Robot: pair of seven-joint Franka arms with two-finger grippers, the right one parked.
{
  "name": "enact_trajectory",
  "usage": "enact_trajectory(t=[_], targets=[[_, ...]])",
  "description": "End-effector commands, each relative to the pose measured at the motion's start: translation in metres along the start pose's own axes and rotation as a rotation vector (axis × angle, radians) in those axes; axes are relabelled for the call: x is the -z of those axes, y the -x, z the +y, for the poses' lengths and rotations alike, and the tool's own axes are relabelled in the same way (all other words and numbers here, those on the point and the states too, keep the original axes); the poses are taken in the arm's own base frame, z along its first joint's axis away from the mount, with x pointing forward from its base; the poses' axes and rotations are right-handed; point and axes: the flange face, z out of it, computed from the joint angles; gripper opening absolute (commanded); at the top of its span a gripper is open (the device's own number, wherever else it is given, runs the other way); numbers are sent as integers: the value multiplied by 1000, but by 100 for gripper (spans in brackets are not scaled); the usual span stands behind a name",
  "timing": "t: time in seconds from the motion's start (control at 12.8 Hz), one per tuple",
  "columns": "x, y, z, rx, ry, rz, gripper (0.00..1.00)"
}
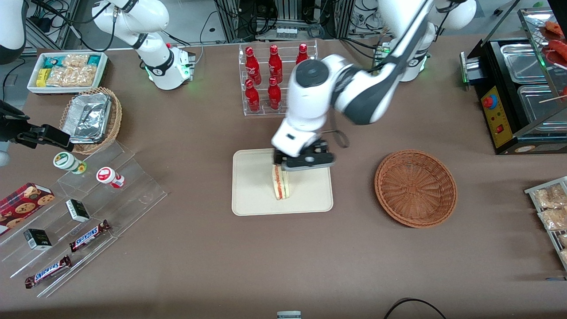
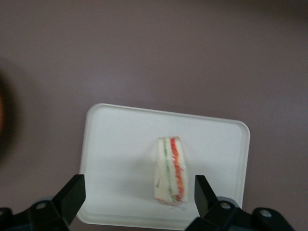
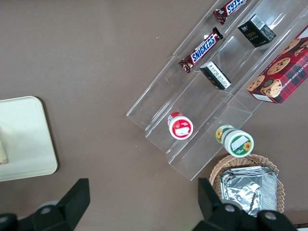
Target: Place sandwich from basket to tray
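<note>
The sandwich (image 1: 281, 182) sits on the tray (image 1: 252, 195), near the tray's middle, standing on a bread edge with its red and green filling layers facing up. Its long axis runs from the table's camera-side edge toward the edge where the arms are mounted, and its narrow end points toward the front camera, away from the gripper (image 1: 304, 160).

The left arm reaches out over the table from its base at the table's arm-side edge, bends down at the elbow and ends with its wrist turned downward over the part of the tray farther from the front camera. The gripper hangs above the sandwich's wider end, close to it in the front view.

In the left wrist view the jaws stand wide apart, one fingertip (image 2: 72, 193) on each flank of the sandwich (image 2: 169, 169), with clear space between each tip and the wrap. They hold nothing. The sandwich lies between the two tips, nearer one of them than the other, and its layers run roughly along the line between the camera and the tray's (image 2: 115, 144) opposite rim, crosswise to the jaws' opening.

The basket (image 1: 415, 188) sits on the table toward the working arm's end, well apart from the tray, with nothing in it.
</note>
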Motion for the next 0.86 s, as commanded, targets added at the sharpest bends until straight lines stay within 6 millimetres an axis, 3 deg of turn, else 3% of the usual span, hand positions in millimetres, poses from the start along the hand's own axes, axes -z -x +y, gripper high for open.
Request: enact_trajectory(t=[0.0, 0.47, 0.63, 0.78], targets=[[56, -36, -61, 114, -32, 8, 100], [129, -100, -205, 10, -78, -87, 100], [153, -111, -257, -52, -57, -134, 100], [170, -105, -295, -120, -70, -179, 100]])
